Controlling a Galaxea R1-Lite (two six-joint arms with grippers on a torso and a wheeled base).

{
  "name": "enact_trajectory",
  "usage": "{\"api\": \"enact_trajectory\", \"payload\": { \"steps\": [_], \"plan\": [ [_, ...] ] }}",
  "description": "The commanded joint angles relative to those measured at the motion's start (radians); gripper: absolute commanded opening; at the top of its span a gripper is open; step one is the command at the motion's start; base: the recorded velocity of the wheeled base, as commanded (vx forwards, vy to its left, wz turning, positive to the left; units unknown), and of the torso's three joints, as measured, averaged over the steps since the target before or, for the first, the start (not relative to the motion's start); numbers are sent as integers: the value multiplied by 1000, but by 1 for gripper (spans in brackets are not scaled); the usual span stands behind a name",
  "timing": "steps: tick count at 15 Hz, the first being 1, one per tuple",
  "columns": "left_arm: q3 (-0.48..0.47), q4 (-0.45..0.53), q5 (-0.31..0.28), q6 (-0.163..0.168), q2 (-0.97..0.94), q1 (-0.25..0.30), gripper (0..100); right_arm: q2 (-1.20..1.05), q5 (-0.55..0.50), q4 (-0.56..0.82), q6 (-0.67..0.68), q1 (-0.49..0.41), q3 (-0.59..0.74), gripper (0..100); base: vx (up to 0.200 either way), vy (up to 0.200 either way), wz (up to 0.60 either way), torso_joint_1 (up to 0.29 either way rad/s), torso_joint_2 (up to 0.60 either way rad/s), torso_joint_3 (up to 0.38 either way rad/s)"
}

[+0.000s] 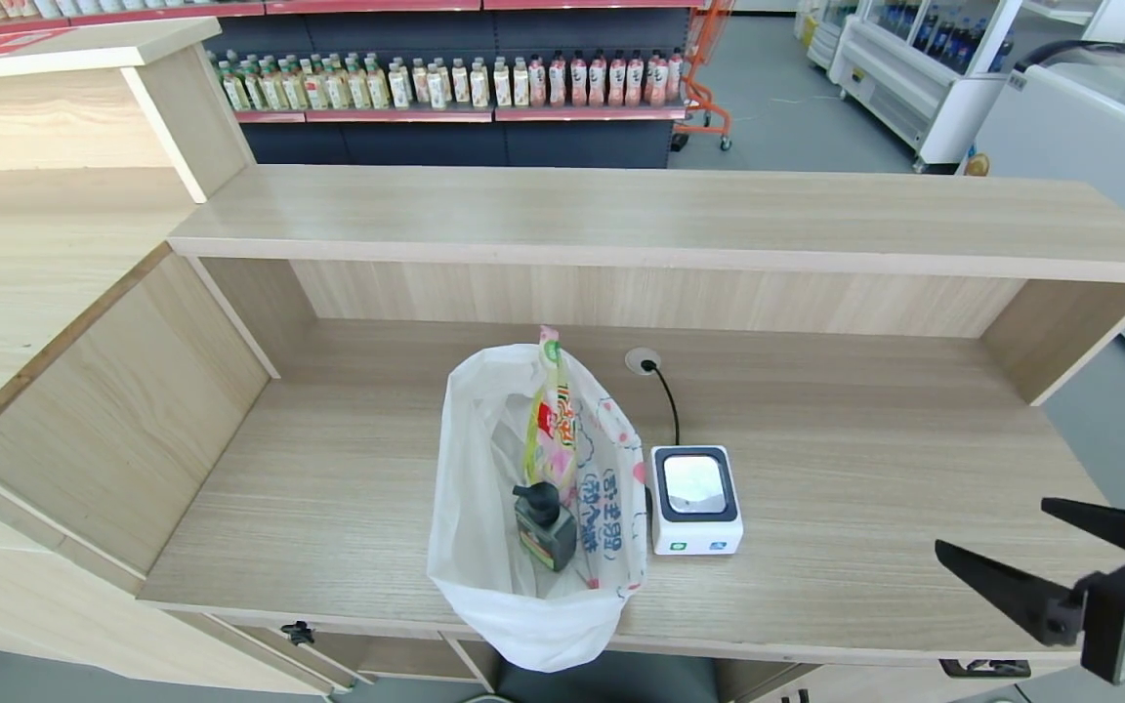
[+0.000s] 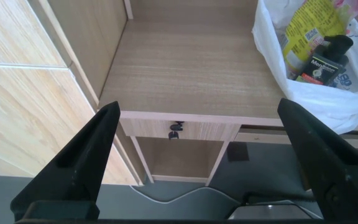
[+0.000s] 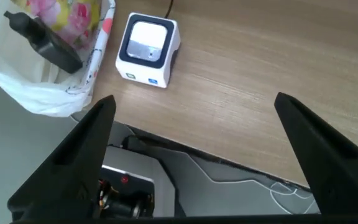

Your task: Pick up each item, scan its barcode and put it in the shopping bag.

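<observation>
Black left gripper [image 2: 199,104], right gripper [image 1: 989,525]: jaws spread wide, empty.

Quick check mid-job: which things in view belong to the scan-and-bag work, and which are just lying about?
Job:
- shopping bag on the counter
- pump bottle and snack packet, both inside the bag
- scanner beside the bag
- left gripper and right gripper, fingers open, empty

Not the job:
- shelf of drink bottles
- display freezer
</observation>
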Motion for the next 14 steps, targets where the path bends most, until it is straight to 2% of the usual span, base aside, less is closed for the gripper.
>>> {"api": "enact_trajectory", "payload": {
  "steps": [1,2,3,4,6,7,8,10,14],
  "plan": [
    [0,0,0,0,0,0,100,-140,94,4,-29,-119,99,100,0,0,0,0,0,0],
    [0,0,0,0,0,0,100,-201,223,2,-97,-210,151,100,0,0,0,0,0,0],
    [0,0,0,0,0,0,100,-264,295,-1,-132,-276,203,100,0,0,0,0,0,0],
    [0,0,0,0,0,0,100,-350,309,4,-135,-309,266,100,0,0,0,0,0,0],
    [0,0,0,0,0,0,100,-523,266,17,-135,-360,366,100,0,0,0,0,0,0],
    [0,0,0,0,0,0,100,-598,199,77,-121,-366,366,100,0,0,0,0,0,0],
    [0,0,0,0,0,0,100,-612,188,91,-117,-366,366,100,0,0,0,0,0,0],
    [0,0,0,0,0,0,100,-764,183,226,-105,-394,366,100,0,0,0,0,0,0],
    [0,0,0,0,0,0,100,-914,229,244,-108,-411,366,100,0,0,0,0,0,0]
  ]
}}
